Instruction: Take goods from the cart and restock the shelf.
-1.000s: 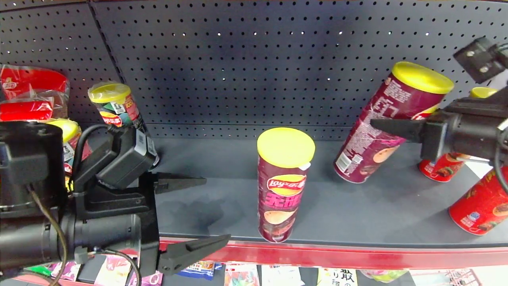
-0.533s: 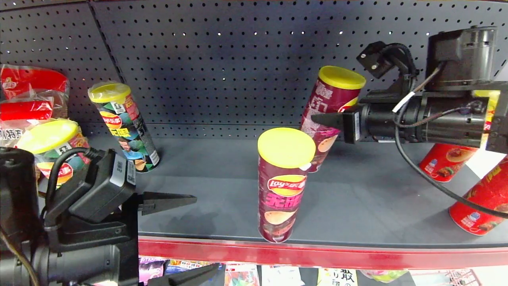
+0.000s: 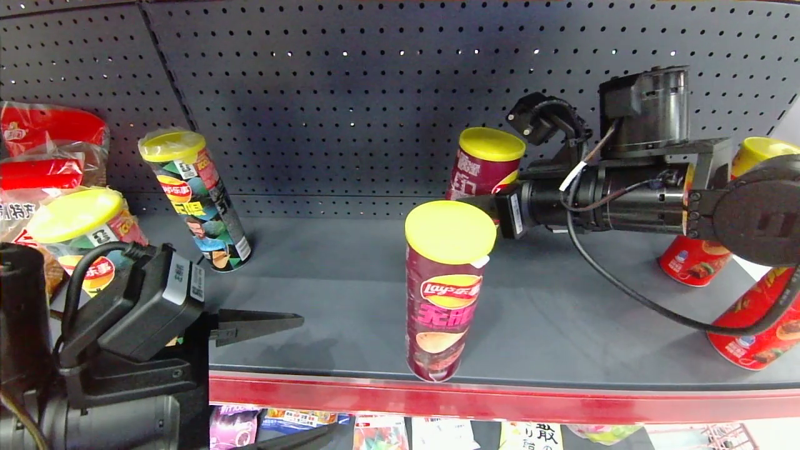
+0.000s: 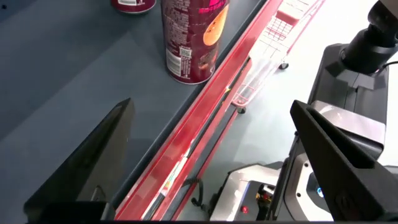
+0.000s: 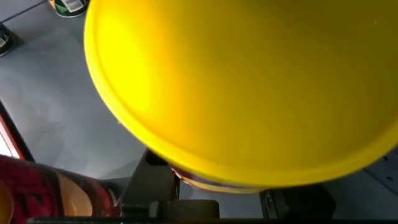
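One rear purple can [image 3: 482,164] seemingly clamped in right pincer [image 3: 481,195]; left pincer [image 3: 319,375] spread apart at shelf edge [image 3: 562,403].

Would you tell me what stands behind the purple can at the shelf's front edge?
Another purple can, held by the right gripper; its base is hidden.

Print stands on the front purple chip can [image 3: 445,312] as an oval logo above large pink characters, white characters run down the rear purple chip can [image 3: 481,172], and barcode stickers sit on the multicoloured can [image 3: 199,200].
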`<state>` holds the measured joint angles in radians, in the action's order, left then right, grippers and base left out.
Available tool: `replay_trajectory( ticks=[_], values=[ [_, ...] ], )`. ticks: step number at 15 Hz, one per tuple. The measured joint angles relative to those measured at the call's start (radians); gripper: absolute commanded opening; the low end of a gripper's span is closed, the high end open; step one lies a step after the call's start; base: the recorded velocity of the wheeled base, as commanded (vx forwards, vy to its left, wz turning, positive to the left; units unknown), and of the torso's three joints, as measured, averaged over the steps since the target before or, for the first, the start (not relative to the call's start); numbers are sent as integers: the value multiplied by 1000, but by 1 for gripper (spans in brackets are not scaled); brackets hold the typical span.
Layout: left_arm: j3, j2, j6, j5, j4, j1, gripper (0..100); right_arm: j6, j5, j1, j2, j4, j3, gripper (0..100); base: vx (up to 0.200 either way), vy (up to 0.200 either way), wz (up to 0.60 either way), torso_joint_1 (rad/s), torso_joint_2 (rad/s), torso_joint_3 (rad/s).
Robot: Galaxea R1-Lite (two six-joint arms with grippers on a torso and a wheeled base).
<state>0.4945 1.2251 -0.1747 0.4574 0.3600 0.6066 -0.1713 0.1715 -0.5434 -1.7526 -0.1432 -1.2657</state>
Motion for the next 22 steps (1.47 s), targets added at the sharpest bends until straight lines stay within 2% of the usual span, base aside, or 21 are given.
replay_trajectory(
  ticks=[7,8,17,22],
  values=[
    [-2,0,0,0,0,-4,100,1,-5,-20,-19,1,-6,0,0,0,0,0,0,0],
    [-2,0,0,0,0,-4,100,1,-8,-22,-18,1,-4,100,0,0,0,0,0,0],
    [0,5,0,-11,0,-4,100,10,-44,-37,48,-3,74,100,0,0,0,0,0,0],
    [39,46,-2,-39,6,-23,100,43,-117,-28,194,-9,256,100,0,0,0,0,0,0]
  ],
)
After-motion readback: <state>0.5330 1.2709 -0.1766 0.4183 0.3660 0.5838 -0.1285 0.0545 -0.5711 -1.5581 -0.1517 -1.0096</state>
